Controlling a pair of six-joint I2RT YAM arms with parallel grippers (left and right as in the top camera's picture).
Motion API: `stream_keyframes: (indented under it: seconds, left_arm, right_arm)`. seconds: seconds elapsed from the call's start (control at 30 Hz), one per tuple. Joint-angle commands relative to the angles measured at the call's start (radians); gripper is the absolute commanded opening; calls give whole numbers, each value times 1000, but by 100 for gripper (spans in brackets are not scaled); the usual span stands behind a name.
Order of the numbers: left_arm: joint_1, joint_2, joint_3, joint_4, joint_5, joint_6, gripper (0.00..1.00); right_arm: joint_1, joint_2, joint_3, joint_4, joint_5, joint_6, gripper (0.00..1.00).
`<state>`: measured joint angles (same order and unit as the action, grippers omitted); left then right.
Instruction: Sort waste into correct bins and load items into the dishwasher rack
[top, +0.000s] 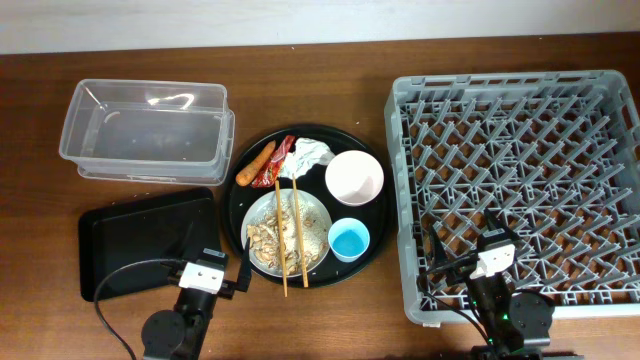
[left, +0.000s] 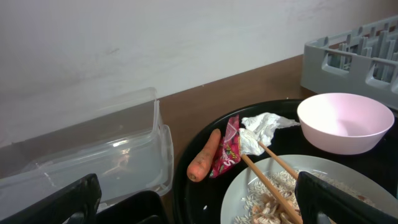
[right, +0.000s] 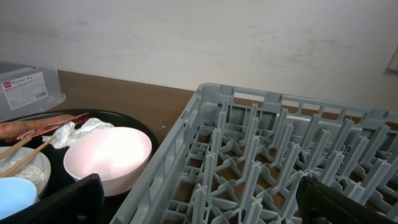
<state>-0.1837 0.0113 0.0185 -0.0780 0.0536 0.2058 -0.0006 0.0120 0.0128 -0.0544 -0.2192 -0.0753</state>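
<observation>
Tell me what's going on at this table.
Nothing is being handled yet. The left gripper and right gripper are both open and empty. The carrot stick, red wrapper and tissue lie on the round black tray beside the pink bowl, blue cup and a plate of noodle scraps with chopsticks across it. The clear tub, the black rectangular tray and the dishwasher rack hold nothing.

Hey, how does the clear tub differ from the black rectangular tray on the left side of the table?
The clear tub is see-through with tall walls; the black rectangular tray is opaque and shallow. The tub sits straight and farther back, while the tray lies in front of it, turned slightly. Both are rounded-cornered rectangles of similar footprint, and both look empty.
</observation>
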Motion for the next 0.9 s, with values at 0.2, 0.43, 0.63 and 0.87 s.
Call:
stream_keyframes:
  seconds: [0.2,0.43,0.63,0.87]
  left_arm:
    - [3,2,-10,4,14,9,99]
    - [3,2,-8,204,89,-53,99]
    - [3,28,127,120,89,-181,99]
    - [3,296,514,-201,94,-184,99]
  right_arm:
    - [-6,-4,-7,4,-21,9,98]
    - [-6,-4,27,55,-143,60,98]
    - [-6,53,183,-75,-132,189,98]
    - [-6,414,577,-383,-132,188,98]
